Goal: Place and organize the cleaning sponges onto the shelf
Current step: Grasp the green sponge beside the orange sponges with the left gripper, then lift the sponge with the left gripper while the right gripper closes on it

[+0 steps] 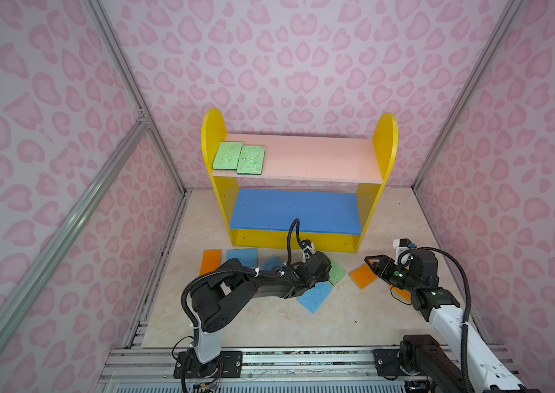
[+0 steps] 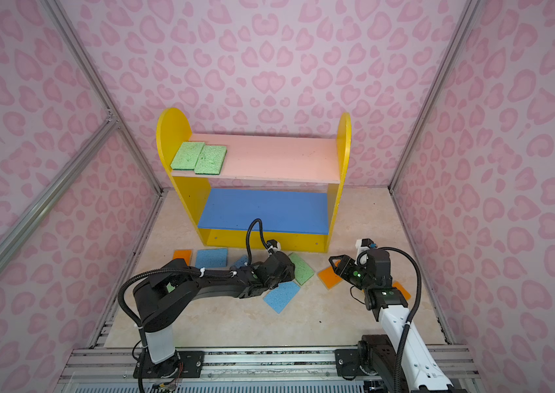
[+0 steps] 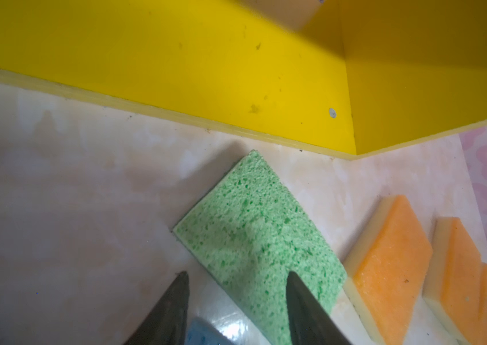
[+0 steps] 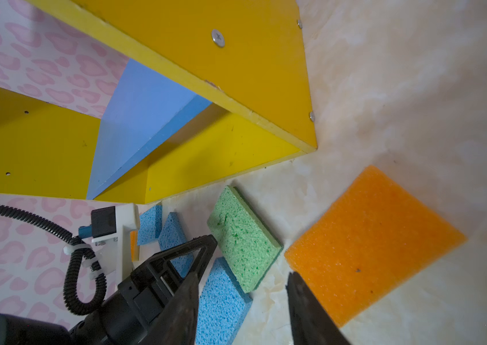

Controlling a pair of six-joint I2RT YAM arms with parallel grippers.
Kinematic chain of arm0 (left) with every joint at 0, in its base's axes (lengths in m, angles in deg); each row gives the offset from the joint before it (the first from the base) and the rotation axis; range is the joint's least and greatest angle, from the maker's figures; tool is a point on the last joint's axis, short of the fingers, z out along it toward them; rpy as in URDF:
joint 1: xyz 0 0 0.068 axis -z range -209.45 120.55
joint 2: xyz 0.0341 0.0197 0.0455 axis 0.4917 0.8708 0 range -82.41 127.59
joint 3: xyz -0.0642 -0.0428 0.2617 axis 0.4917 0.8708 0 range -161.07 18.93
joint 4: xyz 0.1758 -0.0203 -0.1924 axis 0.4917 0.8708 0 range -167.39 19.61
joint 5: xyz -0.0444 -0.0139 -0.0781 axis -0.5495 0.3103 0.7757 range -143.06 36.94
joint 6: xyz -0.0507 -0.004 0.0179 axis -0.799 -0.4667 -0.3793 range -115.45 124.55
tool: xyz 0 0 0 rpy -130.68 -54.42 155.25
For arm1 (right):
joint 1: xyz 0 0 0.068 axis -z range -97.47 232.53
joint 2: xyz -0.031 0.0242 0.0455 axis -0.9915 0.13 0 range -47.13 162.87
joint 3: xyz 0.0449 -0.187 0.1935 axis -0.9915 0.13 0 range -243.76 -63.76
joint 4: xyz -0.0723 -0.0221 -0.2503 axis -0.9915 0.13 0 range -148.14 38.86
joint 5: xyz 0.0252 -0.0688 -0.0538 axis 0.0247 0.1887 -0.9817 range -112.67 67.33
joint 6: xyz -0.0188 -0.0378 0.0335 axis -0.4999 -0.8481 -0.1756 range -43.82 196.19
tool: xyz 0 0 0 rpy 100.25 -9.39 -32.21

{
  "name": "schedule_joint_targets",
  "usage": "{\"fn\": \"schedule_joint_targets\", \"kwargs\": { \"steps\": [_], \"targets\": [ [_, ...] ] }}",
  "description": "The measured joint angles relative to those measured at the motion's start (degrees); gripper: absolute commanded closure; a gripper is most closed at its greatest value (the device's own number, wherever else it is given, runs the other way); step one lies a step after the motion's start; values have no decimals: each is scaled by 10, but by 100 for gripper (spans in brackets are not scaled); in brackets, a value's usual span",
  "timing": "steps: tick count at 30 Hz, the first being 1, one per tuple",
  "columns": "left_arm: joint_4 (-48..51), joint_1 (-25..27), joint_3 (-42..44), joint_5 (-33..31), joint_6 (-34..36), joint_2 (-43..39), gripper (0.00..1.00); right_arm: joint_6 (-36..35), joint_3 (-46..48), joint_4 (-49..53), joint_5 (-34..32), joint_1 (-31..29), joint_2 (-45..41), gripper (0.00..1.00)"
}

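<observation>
Fingers [image 3: 302, 301] of the left gripper [image 3: 237, 273] apart, straddling one end of a green sponge [image 3: 254, 239] on the floor [image 1: 269, 323], right gripper [image 4: 243, 276] fingers [image 4: 308, 307] apart and empty by an orange sponge [image 4: 367, 239], blue sponges [image 4: 221, 298] alongside — farther back the shelf [image 1: 215, 136], two green sponges [image 1: 228, 156] [image 1: 251, 160] on its pink board [image 1: 320, 160].

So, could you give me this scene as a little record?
Shelf: two green sponges on the pink board; blue board bare
Tabletop: loose green sponge, blue sponges, orange sponges
Left claw: open, straddling the loose green sponge's edge
Right claw: open, empty, beside an orange sponge
</observation>
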Motion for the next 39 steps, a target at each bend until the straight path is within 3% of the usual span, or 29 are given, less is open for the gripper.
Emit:
{"fn": "schedule_joint_targets", "kwargs": {
  "steps": [3, 9, 11, 17, 24, 30, 35, 39],
  "targets": [
    [-3, 0, -8, -3, -4, 17, 62, -2, 0, 0, 0, 0, -1, 51],
    [-9, 0, -17, -4, -11, 37, 91, -3, 0, 2, 0, 1, -3, 51],
    [-12, 0, -17, -4, -13, 37, 96, -6, 0, 5, 0, 1, -2, 48],
    [-11, -1, -12, -8, -12, 28, 96, -10, -2, 7, 17, 0, 5, 39],
    [-3, -1, 15, -17, 20, -56, 96, -17, -5, 5, 30, -33, 7, 36],
    [-4, -9, 67, -14, 44, -161, 96, -17, -28, 2, 34, -111, 19, 39],
    [-1, -30, 156, -3, 42, -271, 96, -16, -53, -21, 31, -178, 33, 46],
    [11, -55, 219, 9, 34, -377, 96, -10, -74, -53, 20, -244, 71, 44]
  ]
}}
